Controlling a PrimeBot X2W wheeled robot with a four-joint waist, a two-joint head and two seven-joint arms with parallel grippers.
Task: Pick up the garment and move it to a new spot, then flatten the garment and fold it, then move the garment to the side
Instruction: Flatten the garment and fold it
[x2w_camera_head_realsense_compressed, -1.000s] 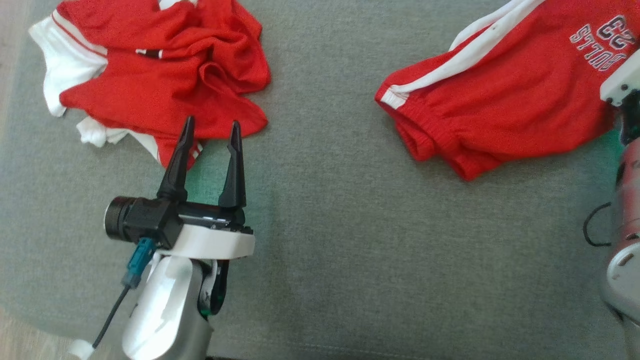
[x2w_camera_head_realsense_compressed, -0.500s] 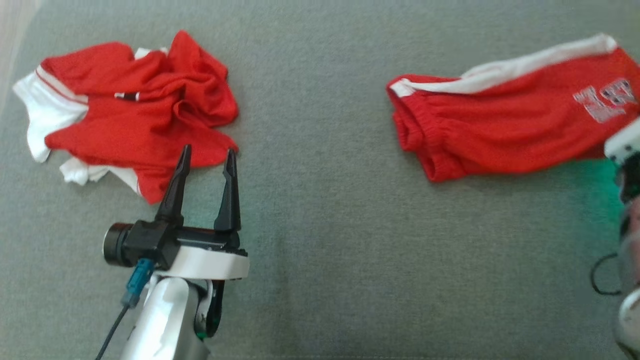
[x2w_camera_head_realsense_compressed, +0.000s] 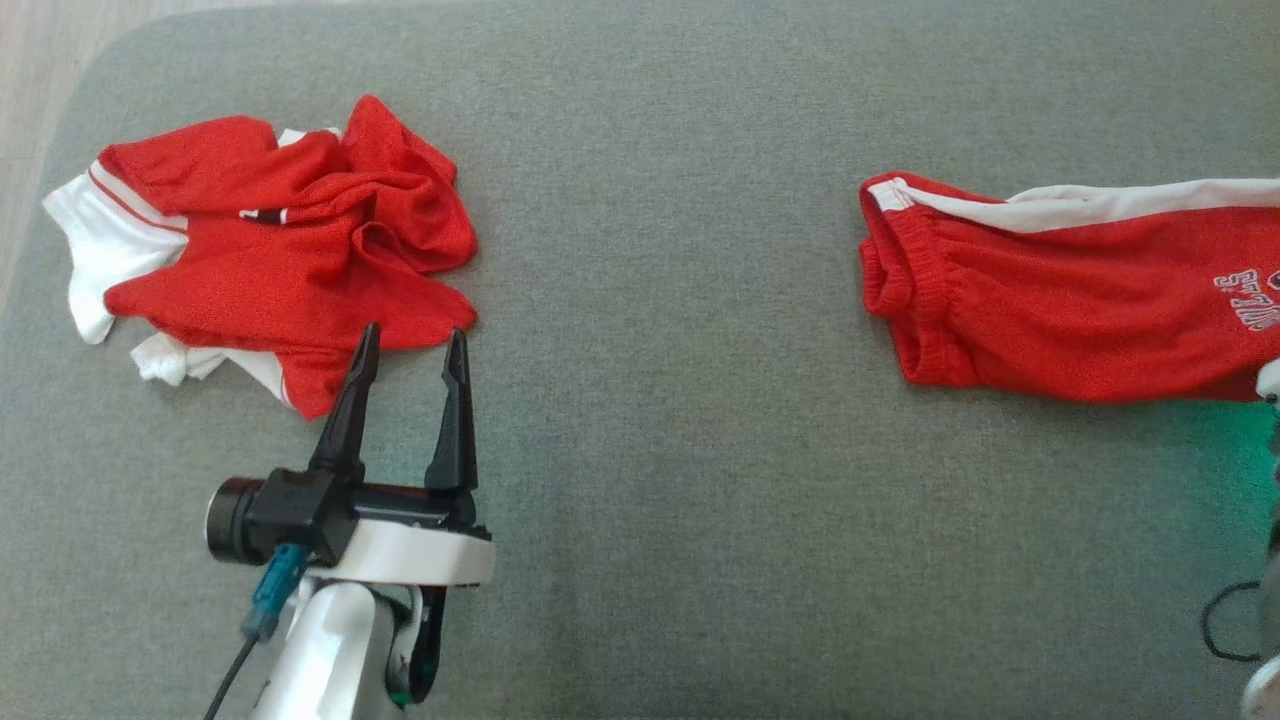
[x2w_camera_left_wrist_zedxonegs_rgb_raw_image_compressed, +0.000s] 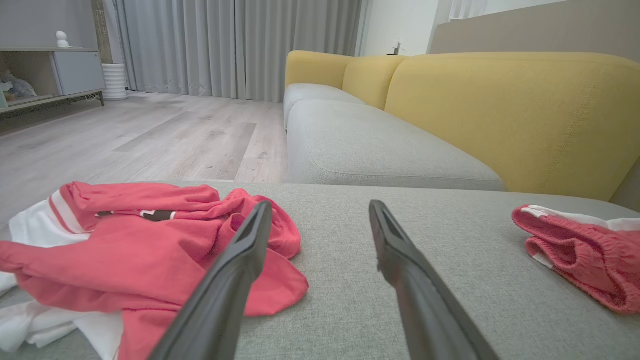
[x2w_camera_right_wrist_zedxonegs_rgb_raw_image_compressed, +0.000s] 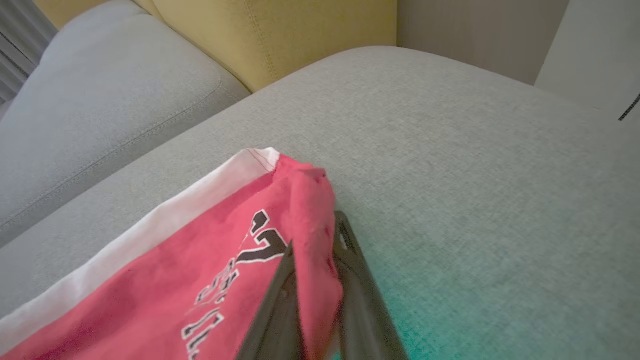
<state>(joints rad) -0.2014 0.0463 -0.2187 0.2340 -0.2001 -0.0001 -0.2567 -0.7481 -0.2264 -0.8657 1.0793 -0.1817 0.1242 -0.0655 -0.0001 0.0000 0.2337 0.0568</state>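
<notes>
The red shorts (x2w_camera_head_realsense_compressed: 1070, 300), white-striped along one side and printed with lettering, are laid out at the right of the grey sofa cushion (x2w_camera_head_realsense_compressed: 660, 450). One edge of them is pinched between the nearly closed fingers of the right end effector (x2w_camera_right_wrist_zedxonegs_rgb_raw_image_compressed: 315, 235). Well apart, at the cushion's left, a crumpled red and white jersey (x2w_camera_head_realsense_compressed: 280, 260) is heaped. The left end effector (x2w_camera_head_realsense_compressed: 413, 335) is poised at the jersey's near edge, its fingers spread wide and nothing gripped. A yellow backrest (x2w_camera_left_wrist_zedxonegs_rgb_raw_image_compressed: 500, 110) is seen beyond the cushion.
</notes>
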